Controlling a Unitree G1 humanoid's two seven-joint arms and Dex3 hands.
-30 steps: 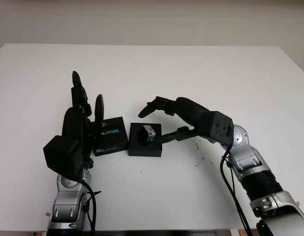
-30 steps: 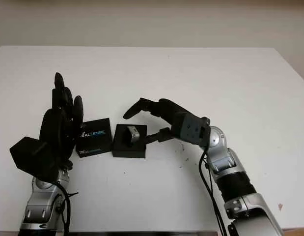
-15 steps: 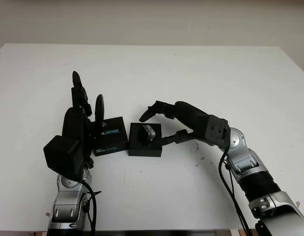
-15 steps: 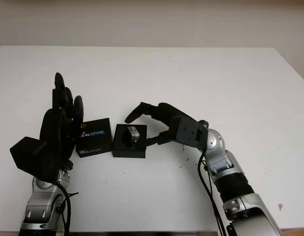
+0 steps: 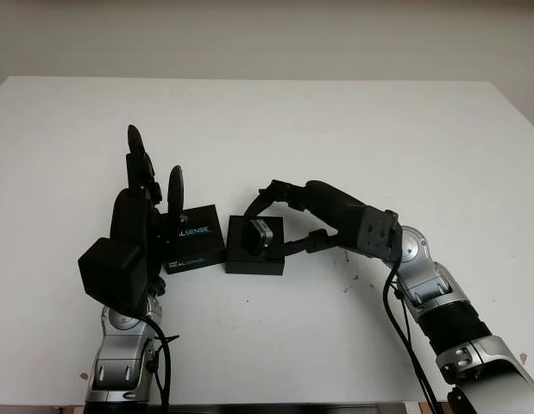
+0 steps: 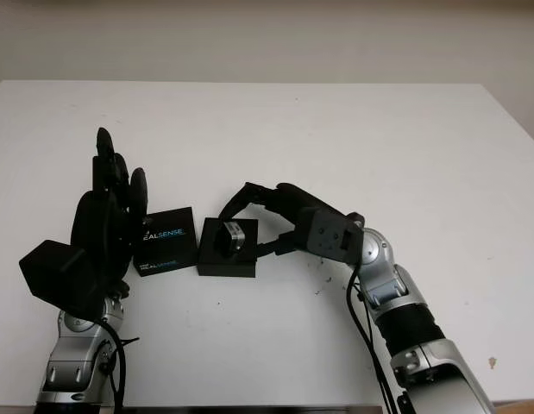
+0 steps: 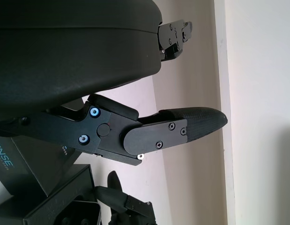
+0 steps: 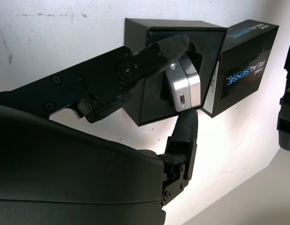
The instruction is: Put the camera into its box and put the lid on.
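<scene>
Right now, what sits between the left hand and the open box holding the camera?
The lid, printed SENSE, lies on the table between the left hand and the box, its edge against the box; both eye views show it.

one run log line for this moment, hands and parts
right hand: fingers around camera, seating it tilted in box | left hand: open, raised beside lid | lid: off, on table left of box

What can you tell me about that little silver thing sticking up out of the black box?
It is the camera, a small block with rounded corners, a silver metal-looking shell and a black face. A small slot-shaped port shows on its narrow silver side. It stands tilted in the hollow of the open black box, not yet lying flat in it. The right robot hand is at it, one finger against one side and another at its lower edge.
</scene>
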